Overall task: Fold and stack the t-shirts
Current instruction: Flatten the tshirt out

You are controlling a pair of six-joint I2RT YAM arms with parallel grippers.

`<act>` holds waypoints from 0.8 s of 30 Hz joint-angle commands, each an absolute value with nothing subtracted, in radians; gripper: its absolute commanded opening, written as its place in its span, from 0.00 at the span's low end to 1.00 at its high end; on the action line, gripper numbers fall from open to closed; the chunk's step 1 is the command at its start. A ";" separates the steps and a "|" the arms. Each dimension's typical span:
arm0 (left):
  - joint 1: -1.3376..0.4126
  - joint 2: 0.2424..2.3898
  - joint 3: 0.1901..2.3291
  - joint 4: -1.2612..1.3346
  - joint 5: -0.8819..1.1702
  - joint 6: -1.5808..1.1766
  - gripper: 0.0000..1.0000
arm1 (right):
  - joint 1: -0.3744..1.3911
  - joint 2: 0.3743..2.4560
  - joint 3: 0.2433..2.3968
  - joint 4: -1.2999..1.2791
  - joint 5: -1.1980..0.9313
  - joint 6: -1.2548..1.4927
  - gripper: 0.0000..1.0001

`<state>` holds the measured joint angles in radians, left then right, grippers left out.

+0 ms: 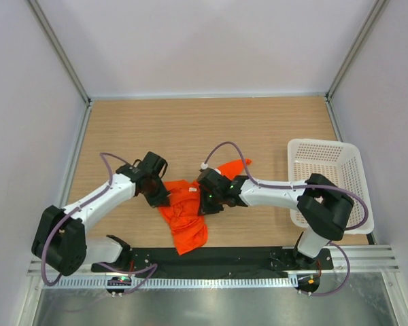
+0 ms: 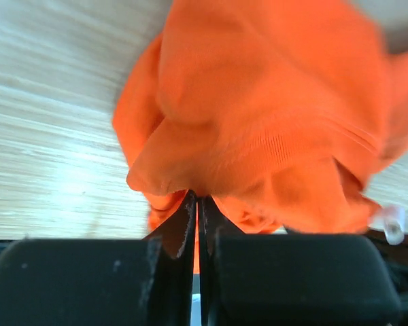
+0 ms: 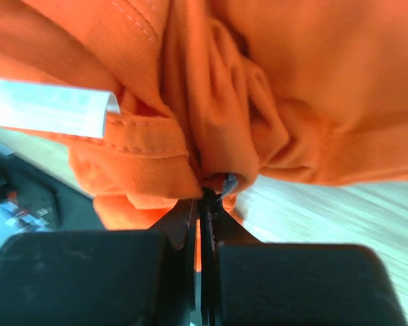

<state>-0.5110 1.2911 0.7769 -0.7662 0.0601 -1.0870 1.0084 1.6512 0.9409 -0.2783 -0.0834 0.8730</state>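
Observation:
One bright orange-red t-shirt (image 1: 188, 216) lies bunched on the wooden table, between my two arms. My left gripper (image 1: 158, 197) is at the shirt's left edge, shut on a fold of the fabric (image 2: 258, 129). My left gripper's jaws (image 2: 197, 204) stand pressed together with thin orange cloth between them. My right gripper (image 1: 205, 202) is at the shirt's right side, shut on a gathered bunch of fabric (image 3: 224, 102); its jaws (image 3: 202, 197) pinch cloth near a white label (image 3: 47, 109). A sleeve (image 1: 233, 167) sticks out behind the right arm.
A white lattice basket (image 1: 328, 178) stands at the right side of the table, behind the right arm's elbow. A black strip (image 1: 211, 261) runs along the near edge by the arm bases. Grey walls enclose the table on three sides.

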 commanded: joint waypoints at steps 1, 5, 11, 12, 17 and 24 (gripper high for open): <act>-0.514 1.211 0.896 -0.862 -0.061 -1.016 0.00 | 0.996 1.582 1.041 -0.426 0.080 0.769 0.01; -0.515 1.096 1.034 -0.945 -0.113 -0.968 0.00 | 0.989 1.517 1.170 -0.581 0.237 0.654 0.01; -0.515 0.974 1.326 -1.103 -0.221 -0.885 0.00 | 0.951 1.551 1.463 -0.598 0.440 0.434 0.01; -0.515 0.956 1.369 -1.123 -0.259 -0.876 0.00 | 0.942 1.568 1.564 -0.575 0.449 0.411 0.01; -0.514 0.933 1.696 -1.230 -0.360 -0.781 0.00 | 0.923 1.707 1.840 -0.428 0.437 0.262 0.01; -0.514 0.885 2.059 -1.310 -0.497 -0.666 0.00 | 0.923 1.893 2.213 -0.203 0.264 0.297 0.01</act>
